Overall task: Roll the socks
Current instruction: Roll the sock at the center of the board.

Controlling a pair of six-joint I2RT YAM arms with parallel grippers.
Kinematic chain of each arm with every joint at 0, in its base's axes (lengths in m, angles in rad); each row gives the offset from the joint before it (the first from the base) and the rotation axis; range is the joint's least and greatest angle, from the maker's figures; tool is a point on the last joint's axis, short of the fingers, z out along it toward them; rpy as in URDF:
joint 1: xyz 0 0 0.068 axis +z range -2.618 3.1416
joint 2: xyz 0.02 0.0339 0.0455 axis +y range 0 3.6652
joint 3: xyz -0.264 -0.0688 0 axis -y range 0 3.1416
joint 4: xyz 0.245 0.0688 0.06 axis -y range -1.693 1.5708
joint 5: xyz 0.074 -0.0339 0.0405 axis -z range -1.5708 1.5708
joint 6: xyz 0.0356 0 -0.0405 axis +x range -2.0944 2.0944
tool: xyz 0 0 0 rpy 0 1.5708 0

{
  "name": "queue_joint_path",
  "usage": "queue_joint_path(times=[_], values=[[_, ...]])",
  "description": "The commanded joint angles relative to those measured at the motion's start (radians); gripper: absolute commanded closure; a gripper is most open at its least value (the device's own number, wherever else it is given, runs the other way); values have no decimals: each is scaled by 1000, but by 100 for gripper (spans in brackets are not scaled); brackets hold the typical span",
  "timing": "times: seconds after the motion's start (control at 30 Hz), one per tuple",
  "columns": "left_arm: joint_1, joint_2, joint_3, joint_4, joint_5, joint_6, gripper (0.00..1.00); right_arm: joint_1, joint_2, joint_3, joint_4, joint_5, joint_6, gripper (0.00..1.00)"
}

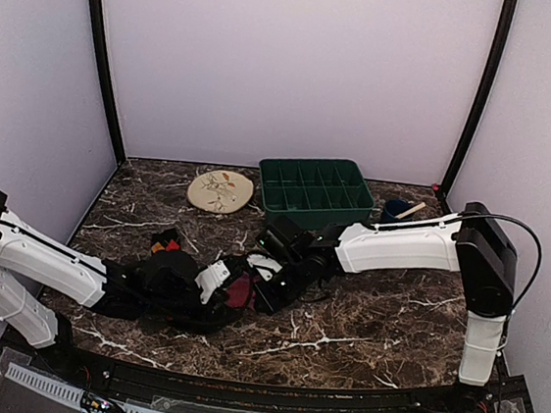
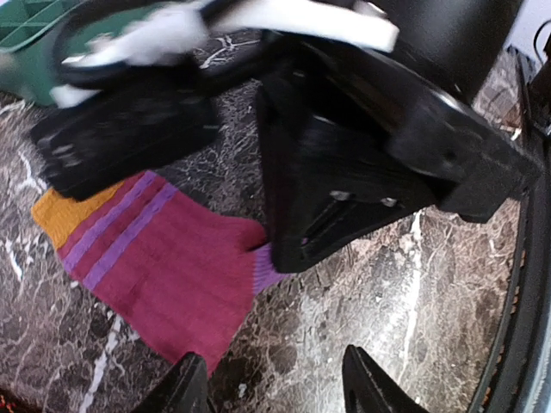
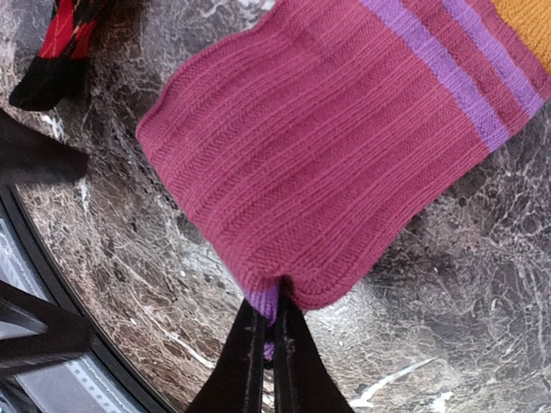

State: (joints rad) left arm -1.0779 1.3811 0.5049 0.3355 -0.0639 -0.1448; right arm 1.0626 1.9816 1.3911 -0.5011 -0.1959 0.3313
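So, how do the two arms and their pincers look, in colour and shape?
Both the left arm and the right arm have rounded white shells with black joints. A thin black cable loops off the right arm's elbow. The left pincer and the right pincer are black, with narrow tapering fingers. No markings are readable.

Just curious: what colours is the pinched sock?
The sock is magenta with purple stripes and an orange end; clearest in right wrist view.

High overview; wrist close-ups, same sock [image 3: 327, 155]
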Motion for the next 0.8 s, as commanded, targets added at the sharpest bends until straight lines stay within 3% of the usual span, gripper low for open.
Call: queue_joint_path(times=[0.0,0.27,0.53,0.77], values=[[-49,55,59,-50,-154,113,45,-17,19,42,-22,-36,-18,96],[-83,120,104,-72,-339,187,46,-26,16,47,-43,-61,-27,96],[-86,141,119,-67,-355,240,49,-26,15,53,-54,-76,-33,96],[-89,151,129,-88,-282,251,51,-27,20,67,-64,-82,-38,96]])
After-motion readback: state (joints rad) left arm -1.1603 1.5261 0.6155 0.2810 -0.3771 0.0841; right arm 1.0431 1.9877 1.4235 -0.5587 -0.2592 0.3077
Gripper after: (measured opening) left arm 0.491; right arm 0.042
